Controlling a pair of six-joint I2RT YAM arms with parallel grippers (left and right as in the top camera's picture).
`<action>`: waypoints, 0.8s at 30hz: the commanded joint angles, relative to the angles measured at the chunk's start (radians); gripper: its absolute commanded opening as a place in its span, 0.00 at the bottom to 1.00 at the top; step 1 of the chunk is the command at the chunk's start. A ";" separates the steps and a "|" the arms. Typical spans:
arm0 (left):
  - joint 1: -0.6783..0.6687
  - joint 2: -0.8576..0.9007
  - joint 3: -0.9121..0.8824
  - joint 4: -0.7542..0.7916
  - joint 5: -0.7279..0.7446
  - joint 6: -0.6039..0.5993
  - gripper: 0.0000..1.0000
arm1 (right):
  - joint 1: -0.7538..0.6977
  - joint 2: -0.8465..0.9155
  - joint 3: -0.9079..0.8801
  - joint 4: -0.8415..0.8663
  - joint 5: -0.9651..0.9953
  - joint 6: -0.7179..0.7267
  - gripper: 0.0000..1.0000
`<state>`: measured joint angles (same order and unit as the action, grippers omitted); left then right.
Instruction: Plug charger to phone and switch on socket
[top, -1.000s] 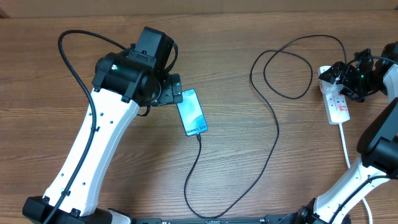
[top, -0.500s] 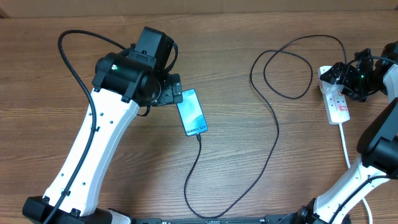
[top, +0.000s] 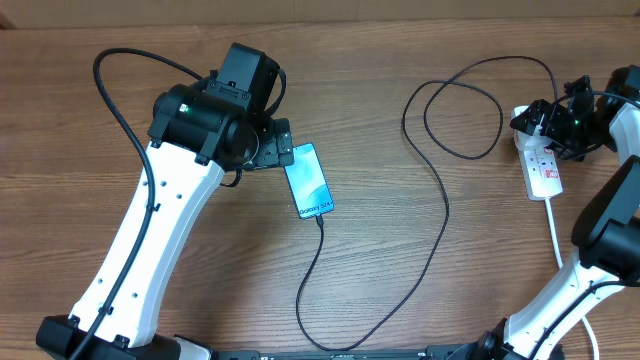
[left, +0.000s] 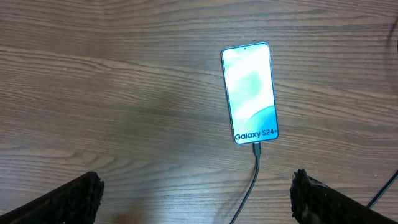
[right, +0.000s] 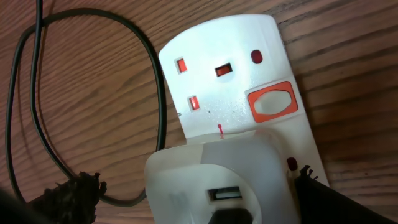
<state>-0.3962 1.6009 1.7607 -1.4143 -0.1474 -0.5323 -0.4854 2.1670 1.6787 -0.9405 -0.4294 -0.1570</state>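
Your left gripper (left: 199, 202) hangs with jaws spread wide, holding nothing, its white arm (top: 150, 250) slanting in from the overhead view's lower left. Just ahead lies the slim smartphone with lit blue-teal screen (top: 308, 181), the thin black charger cable (top: 440, 220) seated in its bottom edge. Your right gripper (top: 553, 122), equally wide, straddles the far end of the white power strip (right: 230, 81). Only its wrist view shows the orange-rimmed switch (right: 272, 104) just beside a white plug block (right: 211, 168).
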 joint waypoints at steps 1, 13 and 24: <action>-0.002 0.002 0.009 0.001 -0.016 0.001 1.00 | 0.018 0.005 -0.029 -0.018 -0.020 0.014 1.00; -0.002 0.002 0.009 0.001 -0.016 0.001 1.00 | -0.001 0.005 -0.006 -0.002 0.003 0.010 1.00; -0.002 0.002 0.009 0.001 -0.016 0.001 1.00 | -0.023 0.005 0.031 -0.026 0.025 0.009 1.00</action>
<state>-0.3962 1.6009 1.7603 -1.4143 -0.1474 -0.5323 -0.5041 2.1689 1.6905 -0.9718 -0.4126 -0.1539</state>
